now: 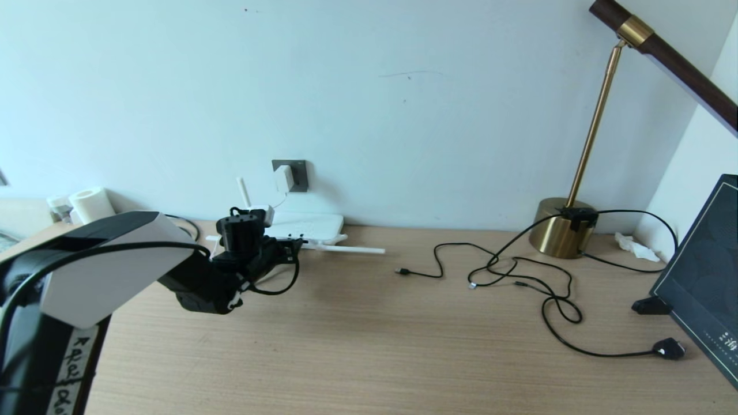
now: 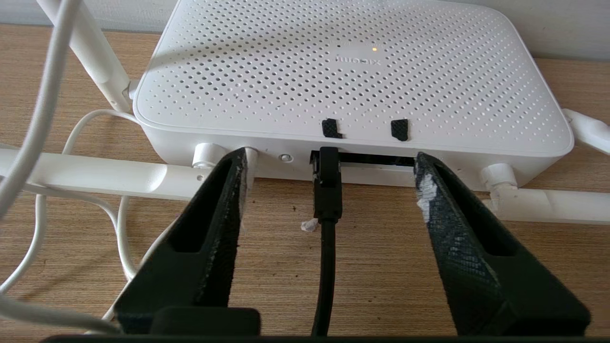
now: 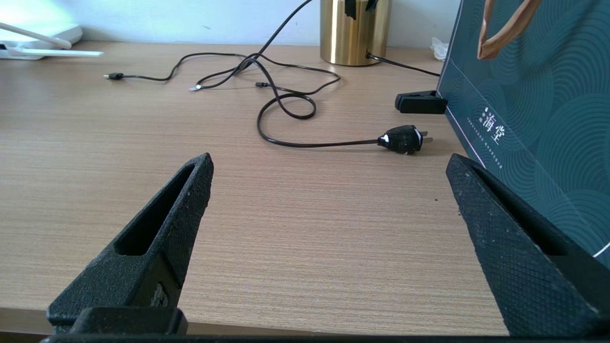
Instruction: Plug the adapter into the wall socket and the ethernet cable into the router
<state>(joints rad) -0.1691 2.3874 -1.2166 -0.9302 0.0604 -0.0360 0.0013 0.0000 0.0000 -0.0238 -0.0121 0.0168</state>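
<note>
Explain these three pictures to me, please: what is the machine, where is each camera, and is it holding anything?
This is a two-armed robot at a wooden desk. The wide picture comes from a camera on its head; the other two come from cameras on its wrists, looking out between the black fingers.

The left gripper sits at the white router, jaws apart. Between them the black ethernet cable sits in the router's port, gripped by nothing. In the head view the white adapter sits in the dark wall socket.

The right gripper hangs open over bare desk, holding nothing. Ahead of it lie thin black cables, a black plug, a brass lamp base and a dark green bag.
</note>
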